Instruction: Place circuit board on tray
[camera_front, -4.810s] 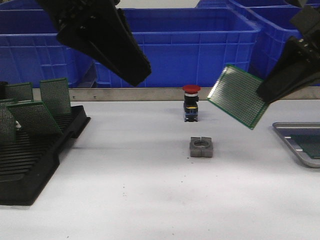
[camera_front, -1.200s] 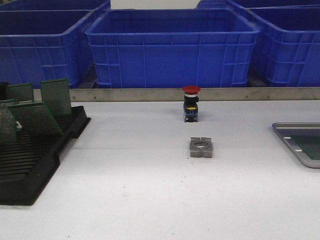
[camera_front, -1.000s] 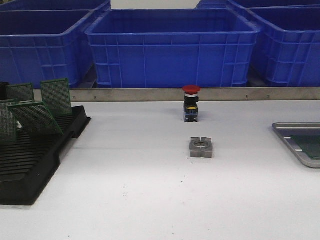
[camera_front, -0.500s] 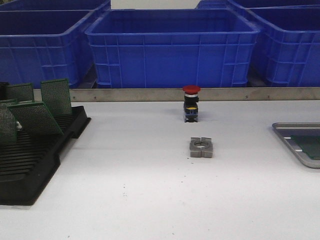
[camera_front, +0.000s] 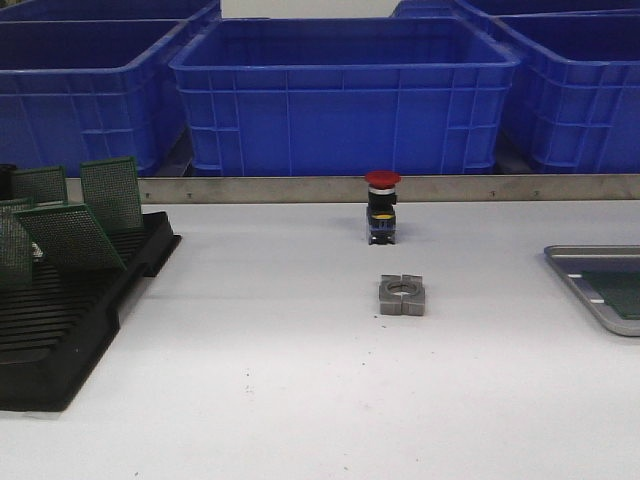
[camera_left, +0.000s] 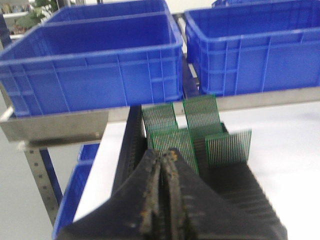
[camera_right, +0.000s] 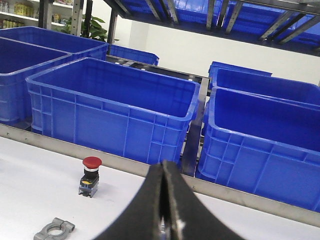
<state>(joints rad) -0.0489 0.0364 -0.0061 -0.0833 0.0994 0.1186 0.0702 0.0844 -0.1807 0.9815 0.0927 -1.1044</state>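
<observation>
Placement step judged complete; any next move would call for fetching another board from the black rack (camera_front: 70, 310) at lower left. Both hands were off the bench: left hand (camera_left: 162, 200) and right hand (camera_right: 164, 210) fully closed, empty. A green circuit board (camera_front: 618, 293) lay in the tray (camera_front: 580, 262), right edge.

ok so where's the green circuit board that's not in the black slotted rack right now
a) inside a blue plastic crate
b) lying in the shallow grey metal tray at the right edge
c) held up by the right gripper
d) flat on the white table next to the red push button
b: in the front view a green circuit board lies flat inside the shallow grey metal tray, and neither arm is in that view.
</observation>
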